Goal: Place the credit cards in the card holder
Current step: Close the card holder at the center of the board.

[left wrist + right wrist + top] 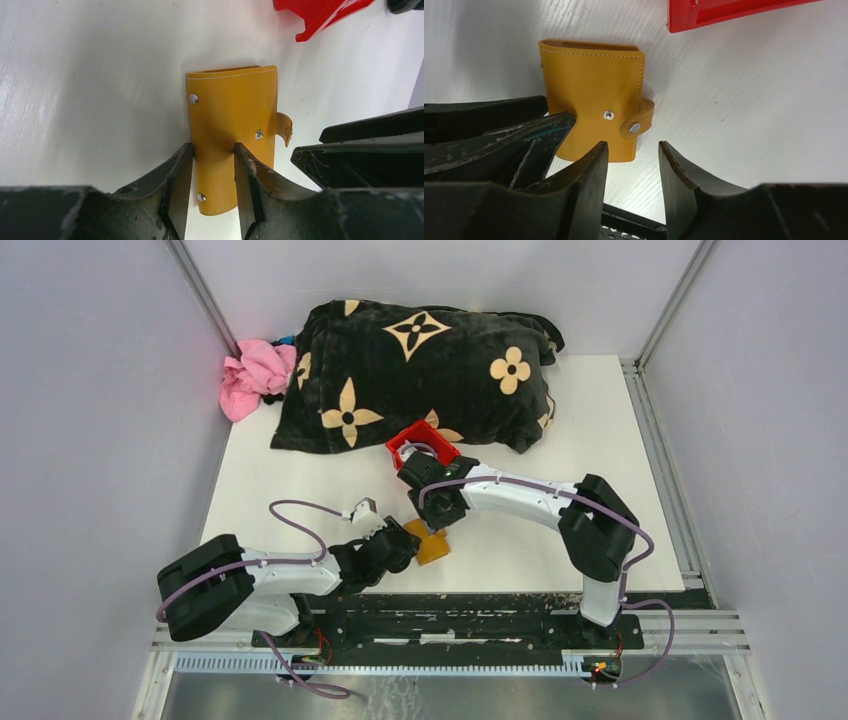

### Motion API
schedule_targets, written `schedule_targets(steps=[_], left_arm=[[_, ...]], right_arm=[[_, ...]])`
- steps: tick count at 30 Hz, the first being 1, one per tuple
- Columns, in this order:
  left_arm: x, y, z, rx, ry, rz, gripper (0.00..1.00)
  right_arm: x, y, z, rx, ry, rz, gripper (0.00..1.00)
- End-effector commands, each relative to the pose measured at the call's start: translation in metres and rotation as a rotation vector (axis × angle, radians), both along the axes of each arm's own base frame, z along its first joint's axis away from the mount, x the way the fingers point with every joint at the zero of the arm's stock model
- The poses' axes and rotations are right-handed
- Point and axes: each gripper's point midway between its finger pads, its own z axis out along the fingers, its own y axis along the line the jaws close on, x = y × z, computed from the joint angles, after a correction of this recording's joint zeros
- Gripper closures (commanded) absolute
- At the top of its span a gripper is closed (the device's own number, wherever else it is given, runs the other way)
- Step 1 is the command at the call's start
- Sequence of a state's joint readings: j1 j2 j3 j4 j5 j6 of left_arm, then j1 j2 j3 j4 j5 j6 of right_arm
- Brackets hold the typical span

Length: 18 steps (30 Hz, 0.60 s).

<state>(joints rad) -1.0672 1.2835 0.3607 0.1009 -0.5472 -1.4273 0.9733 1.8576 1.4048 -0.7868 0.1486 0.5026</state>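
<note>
The card holder (433,545) is a tan-yellow folded wallet, its strap unsnapped, lying flat on the white table near the front edge. It also shows in the left wrist view (232,120) and the right wrist view (594,90). My left gripper (398,546) (213,146) is closed on it, its fingers around the wallet's near end. My right gripper (445,517) (633,145) is open and empty, just beside the wallet's strap side. The credit cards are not visible in any view.
A red plastic bin (408,443) (320,20) (724,12) stands just behind the right gripper. A black flower-patterned pillow (420,370) and a pink cloth (255,375) lie at the back. A black rail (450,615) runs along the front edge.
</note>
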Motion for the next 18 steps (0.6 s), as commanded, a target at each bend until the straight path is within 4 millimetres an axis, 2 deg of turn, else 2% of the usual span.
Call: schedule_targets(steps=[1, 13, 18], left_arm=[[-0.0051, 0.0058, -0.0107, 0.068, 0.013, -0.032, 0.56], [-0.0068, 0.0073, -0.0124, 0.069, 0.018, -0.035, 0.56], [-0.0073, 0.0075, -0.0138, 0.072, 0.022, -0.036, 0.56]], right_arm=[[0.0081, 0.0019, 0.0028, -0.029, -0.038, 0.005, 0.51], [0.0116, 0.0070, -0.0045, -0.055, -0.045, 0.019, 0.52], [0.0121, 0.0055, -0.0043, -0.067, -0.053, 0.019, 0.60]])
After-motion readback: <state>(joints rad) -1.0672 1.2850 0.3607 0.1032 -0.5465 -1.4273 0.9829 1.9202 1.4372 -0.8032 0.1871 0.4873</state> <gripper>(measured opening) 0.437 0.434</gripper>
